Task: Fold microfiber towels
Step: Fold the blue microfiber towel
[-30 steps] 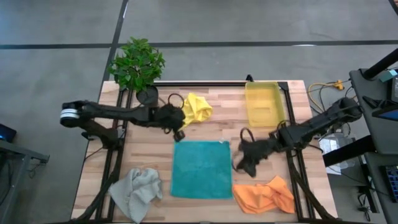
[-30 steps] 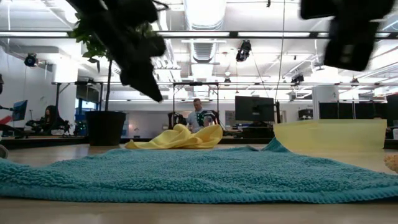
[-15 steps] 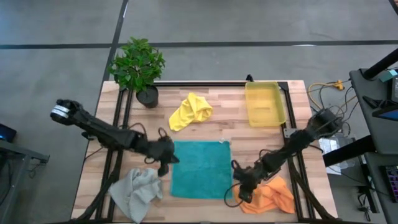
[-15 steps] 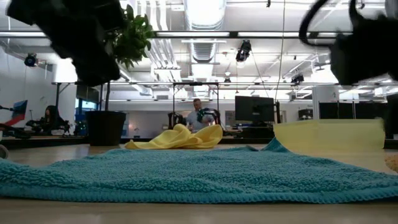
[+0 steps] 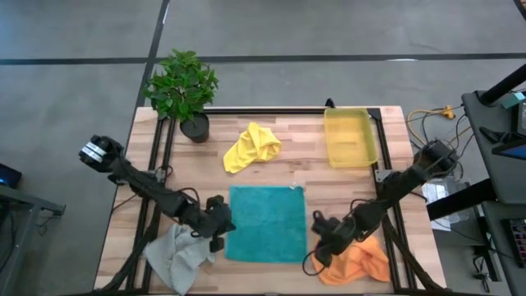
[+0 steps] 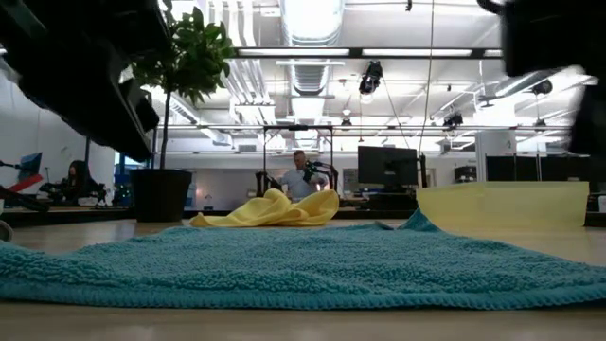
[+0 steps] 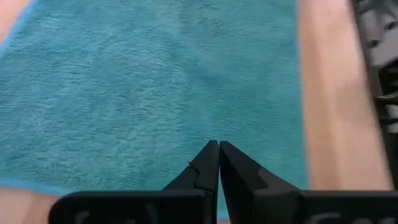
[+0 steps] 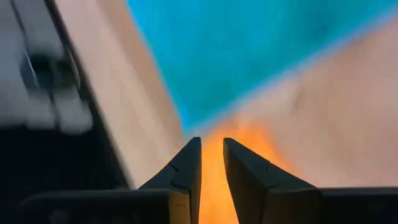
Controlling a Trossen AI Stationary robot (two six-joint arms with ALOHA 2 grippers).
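Flat teal microfiber towel (image 5: pixel 266 224), table centre: my left gripper (image 5: pixel 219 233), pressed together, sits at the middle of its left edge, my right gripper (image 5: pixel 322 240), slightly parted and empty, beside its near-right corner; I would pinch both near corners evenly before lifting.

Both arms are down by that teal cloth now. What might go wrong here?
The right tool sits where the orange towel meets the teal towel, so it may snag the wrong one. The left tool, fingers shut, is beside the grey towel and could drag it. Uneven pulls may skew the flat teal towel.
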